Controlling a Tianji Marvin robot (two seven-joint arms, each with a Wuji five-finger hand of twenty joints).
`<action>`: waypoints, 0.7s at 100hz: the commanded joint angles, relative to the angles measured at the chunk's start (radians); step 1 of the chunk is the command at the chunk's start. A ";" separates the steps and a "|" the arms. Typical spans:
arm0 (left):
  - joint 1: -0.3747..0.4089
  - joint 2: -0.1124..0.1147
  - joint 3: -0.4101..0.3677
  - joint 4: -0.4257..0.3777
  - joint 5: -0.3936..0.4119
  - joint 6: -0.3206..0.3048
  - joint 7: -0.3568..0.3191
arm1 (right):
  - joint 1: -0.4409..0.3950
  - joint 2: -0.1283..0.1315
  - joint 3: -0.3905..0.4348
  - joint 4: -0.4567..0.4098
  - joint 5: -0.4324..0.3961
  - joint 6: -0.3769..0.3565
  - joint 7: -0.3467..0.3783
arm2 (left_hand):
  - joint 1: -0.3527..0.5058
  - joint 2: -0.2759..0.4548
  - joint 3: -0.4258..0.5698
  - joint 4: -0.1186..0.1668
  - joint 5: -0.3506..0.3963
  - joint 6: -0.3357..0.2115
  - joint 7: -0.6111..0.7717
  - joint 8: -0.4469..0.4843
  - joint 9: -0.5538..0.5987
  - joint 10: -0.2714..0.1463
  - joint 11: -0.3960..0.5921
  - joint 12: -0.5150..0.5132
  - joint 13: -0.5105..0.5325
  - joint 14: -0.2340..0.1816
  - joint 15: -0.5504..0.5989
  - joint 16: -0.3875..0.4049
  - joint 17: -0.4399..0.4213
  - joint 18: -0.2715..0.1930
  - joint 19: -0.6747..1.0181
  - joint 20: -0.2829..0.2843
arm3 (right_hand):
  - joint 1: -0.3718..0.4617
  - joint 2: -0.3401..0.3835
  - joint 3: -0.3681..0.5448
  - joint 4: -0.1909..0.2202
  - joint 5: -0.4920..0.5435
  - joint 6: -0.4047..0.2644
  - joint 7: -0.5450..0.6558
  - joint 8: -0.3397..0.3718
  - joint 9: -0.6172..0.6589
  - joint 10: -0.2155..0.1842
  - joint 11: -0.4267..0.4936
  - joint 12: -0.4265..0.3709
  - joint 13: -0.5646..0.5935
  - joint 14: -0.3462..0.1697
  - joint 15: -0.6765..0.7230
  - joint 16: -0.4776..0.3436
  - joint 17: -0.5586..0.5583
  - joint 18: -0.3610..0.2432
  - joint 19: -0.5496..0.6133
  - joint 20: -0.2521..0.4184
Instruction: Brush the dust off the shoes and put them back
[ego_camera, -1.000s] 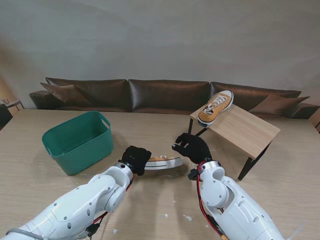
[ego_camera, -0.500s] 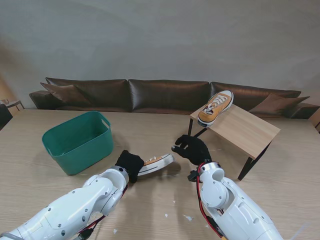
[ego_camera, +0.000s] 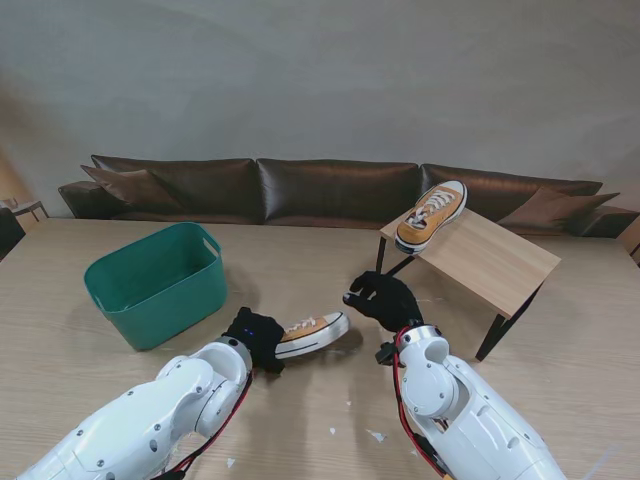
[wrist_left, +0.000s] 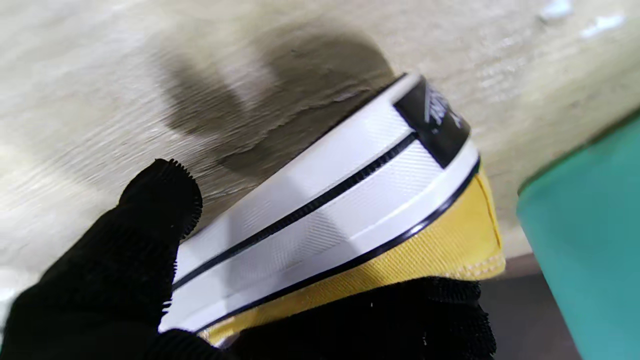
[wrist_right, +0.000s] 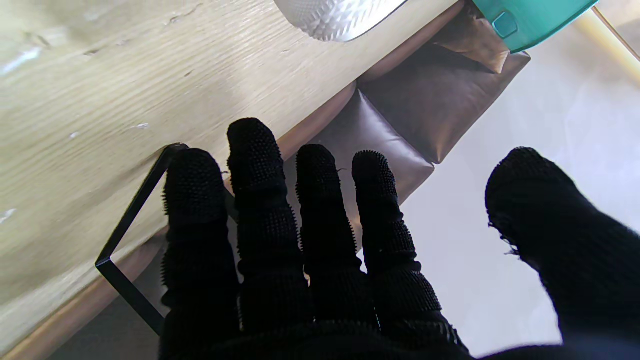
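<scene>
Left hand (ego_camera: 256, 338) in black glove grips yellow canvas sneaker with white rubber sole (ego_camera: 311, 331) by the heel, at table centre. Right hand (ego_camera: 385, 298), fingers spread, holds nothing, at 3 o'clock of it. Matching yellow sneaker (ego_camera: 432, 214) on small wooden side table (ego_camera: 490, 258), at 1 o'clock

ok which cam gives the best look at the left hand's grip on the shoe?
Left wrist view: the left hand is closed on the shoe at its heel end, white sole band and yellow canvas filling the frame. The stand view shows just the front of the shoe, small; the right wrist view shows only a bit of its sole.
</scene>
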 joint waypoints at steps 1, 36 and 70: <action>0.029 -0.003 0.000 -0.009 -0.023 0.003 -0.019 | -0.009 0.000 0.000 -0.008 0.001 0.000 0.018 | 0.023 0.044 -0.051 0.048 0.015 -0.188 -0.043 -0.044 0.025 -0.015 -0.015 -0.023 0.031 0.023 -0.002 -0.017 0.024 0.021 0.003 0.022 | -0.007 0.011 -0.023 0.025 -0.026 0.005 -0.009 0.024 -0.006 0.017 -0.005 0.000 -0.007 0.010 0.010 0.005 -0.185 0.020 0.005 0.023; 0.068 -0.023 -0.059 -0.066 -0.271 0.093 -0.023 | -0.035 0.032 0.018 -0.065 0.002 0.054 0.141 | 0.077 0.009 0.035 0.048 0.064 -0.185 -0.025 -0.028 0.135 -0.013 -0.003 -0.017 0.177 0.018 0.088 -0.003 0.156 0.053 0.080 0.020 | -0.011 0.020 -0.036 0.029 -0.016 -0.014 -0.019 0.020 0.017 0.017 -0.006 0.000 0.029 0.026 0.037 0.018 -0.167 0.044 0.024 0.035; 0.051 -0.020 -0.043 -0.077 -0.356 0.191 -0.067 | -0.060 0.073 0.039 -0.150 -0.052 0.173 0.276 | 0.170 -0.019 0.116 0.019 0.050 -0.123 0.014 0.013 0.166 -0.016 0.031 0.008 0.249 0.000 0.164 0.006 0.229 0.059 0.139 0.003 | -0.036 0.054 -0.080 0.049 0.095 -0.021 -0.010 0.035 0.135 0.023 0.053 0.051 0.156 0.046 0.137 0.061 -0.076 0.084 0.116 0.079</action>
